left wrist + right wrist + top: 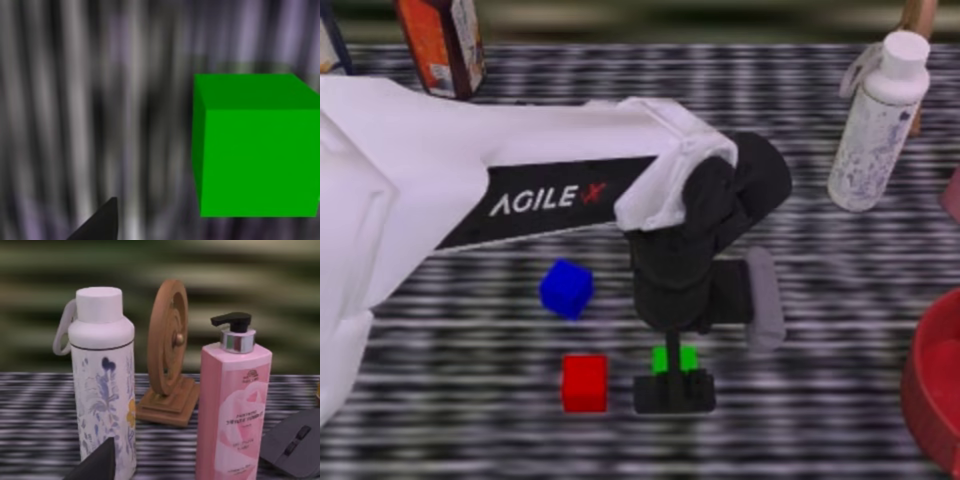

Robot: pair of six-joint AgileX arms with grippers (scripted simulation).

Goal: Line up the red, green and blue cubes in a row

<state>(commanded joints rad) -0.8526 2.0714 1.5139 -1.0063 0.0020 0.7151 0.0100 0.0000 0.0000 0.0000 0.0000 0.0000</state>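
The red cube (584,383) rests near the table's front. The green cube (677,357) sits just to its right, partly hidden under my left gripper (673,392). The blue cube (566,288) lies farther back and slightly left of the red one, turned askew. My left gripper hangs open at the green cube's front side, with nothing in its grasp. In the left wrist view the green cube (255,150) looms large on the table, apart from the one dark fingertip (100,222) that shows. My right arm is out of the top view; one fingertip (102,460) shows.
A white flowered bottle (878,120) stands at the back right, with a dark red bowl (935,385) at the right edge. An orange box (442,40) is at the back left. The right wrist view shows a pink pump bottle (232,410), a wooden wheel stand (167,355) and a dark mouse (295,442).
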